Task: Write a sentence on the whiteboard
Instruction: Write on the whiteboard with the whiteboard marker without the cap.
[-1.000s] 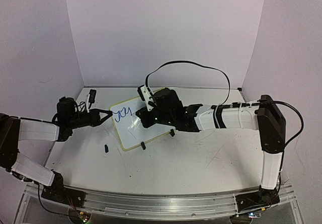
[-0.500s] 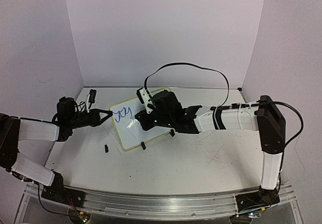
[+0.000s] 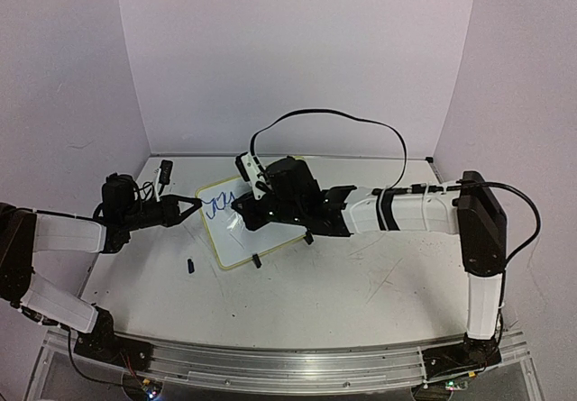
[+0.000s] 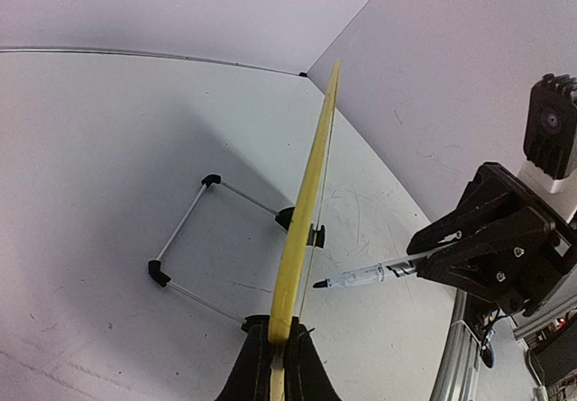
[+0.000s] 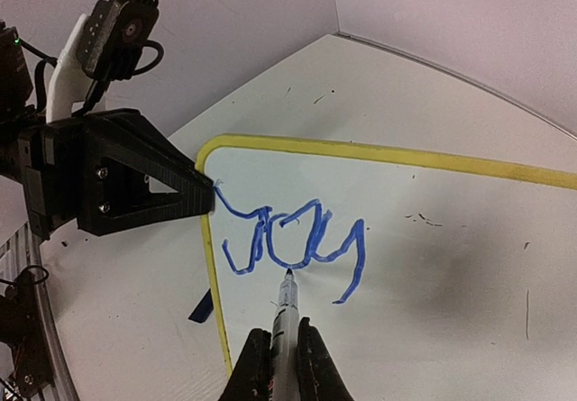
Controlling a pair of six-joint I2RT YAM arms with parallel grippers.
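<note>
Whiteboard (image 3: 236, 239): stands propped at a tilt on the bench (image 3: 343, 284), left of centre and nearer the far edge than the near one. Two black clip feet rest on the bench along its lower side. The left wrist view shows the board (image 4: 306, 212) edge-on, with a thin wire stand behind it.

Left gripper (image 3: 191, 205): reaches in from the bench's left edge. Its jaws (image 4: 278, 342) are drawn together and clamped on the pale yellow frame at the board's left edge.

Right gripper (image 3: 243, 212): extends across from the right side, over the board face. Its fingers (image 5: 306, 365) are pressed together around a marker (image 5: 282, 324), which points at the board (image 5: 433, 266).

Marker tip: hovers just off the white surface at the bottom of the blue writing (image 5: 293, 243), about mid-way along the strokes. The writing sits in the board's upper left area, close to the frame corner where the left gripper (image 5: 203, 198) holds it.

Other: a small dark piece (image 3: 191, 265) lies on the bench just off the board's lower left corner.
</note>
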